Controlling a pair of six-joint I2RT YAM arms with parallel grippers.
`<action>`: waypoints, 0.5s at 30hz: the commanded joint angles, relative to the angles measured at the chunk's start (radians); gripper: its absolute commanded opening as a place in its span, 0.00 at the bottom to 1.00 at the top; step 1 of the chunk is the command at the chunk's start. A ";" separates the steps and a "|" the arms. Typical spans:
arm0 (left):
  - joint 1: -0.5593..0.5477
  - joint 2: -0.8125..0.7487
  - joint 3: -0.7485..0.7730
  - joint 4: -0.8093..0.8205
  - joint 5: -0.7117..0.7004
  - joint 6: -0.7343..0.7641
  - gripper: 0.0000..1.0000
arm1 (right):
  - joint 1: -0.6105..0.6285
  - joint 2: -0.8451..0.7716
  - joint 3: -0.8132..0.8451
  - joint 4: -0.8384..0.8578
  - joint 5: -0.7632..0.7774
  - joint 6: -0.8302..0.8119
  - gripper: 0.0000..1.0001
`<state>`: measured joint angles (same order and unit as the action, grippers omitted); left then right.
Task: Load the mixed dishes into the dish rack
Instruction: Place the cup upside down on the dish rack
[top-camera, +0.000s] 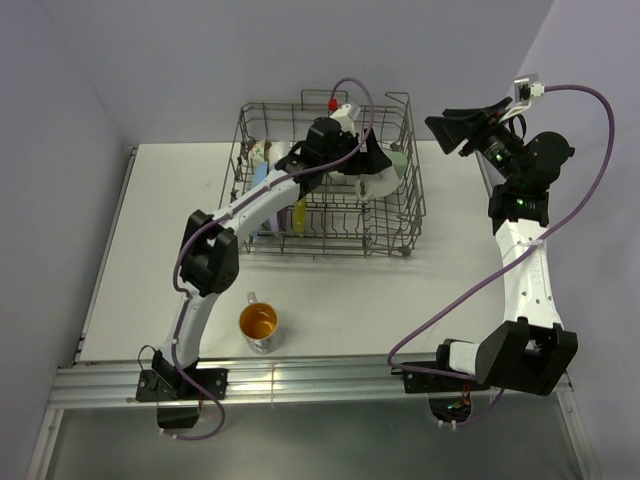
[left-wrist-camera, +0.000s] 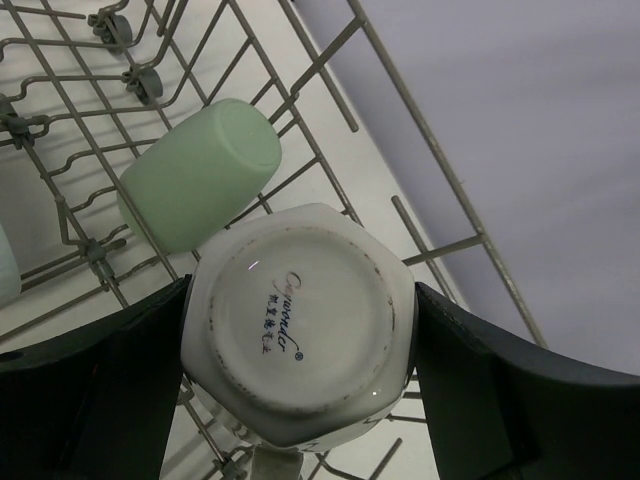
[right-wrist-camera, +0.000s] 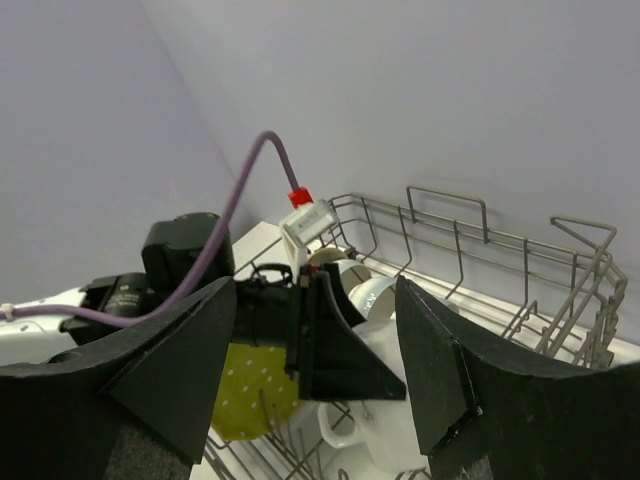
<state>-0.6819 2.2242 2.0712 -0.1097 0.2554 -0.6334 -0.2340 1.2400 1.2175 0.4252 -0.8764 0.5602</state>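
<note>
The grey wire dish rack (top-camera: 412, 215) stands at the back of the table. My left gripper (top-camera: 366, 166) reaches into its right part, shut on a white mug (left-wrist-camera: 300, 320) whose printed base faces the left wrist camera; both fingers press its sides. A pale green cup (left-wrist-camera: 200, 185) lies on the rack wires just beyond the mug. Plates stand in the rack's left part, a yellow-green one (right-wrist-camera: 245, 395) among them. An orange-inside cup (top-camera: 258, 325) stands on the table in front of the rack. My right gripper (top-camera: 452, 133) is open and empty, raised beside the rack's right side.
The rack's raised loop handles (right-wrist-camera: 447, 205) and upright tines stand around the left gripper. A cup (top-camera: 262, 152) sits in the rack's back left corner. Grey walls close in behind and on both sides. A metal rail (top-camera: 300, 380) runs along the table's near edge.
</note>
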 joint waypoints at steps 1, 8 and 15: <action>-0.022 0.000 0.082 0.145 -0.039 0.057 0.00 | -0.008 -0.028 0.004 0.000 0.004 -0.008 0.72; -0.062 0.032 0.076 0.169 -0.071 0.109 0.00 | -0.008 -0.020 -0.004 -0.005 0.001 -0.013 0.72; -0.074 0.064 0.076 0.194 -0.126 0.139 0.00 | -0.008 0.001 0.002 0.006 0.004 0.003 0.72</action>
<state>-0.7502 2.3089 2.0781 -0.0689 0.1627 -0.5213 -0.2344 1.2407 1.2171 0.4042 -0.8764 0.5602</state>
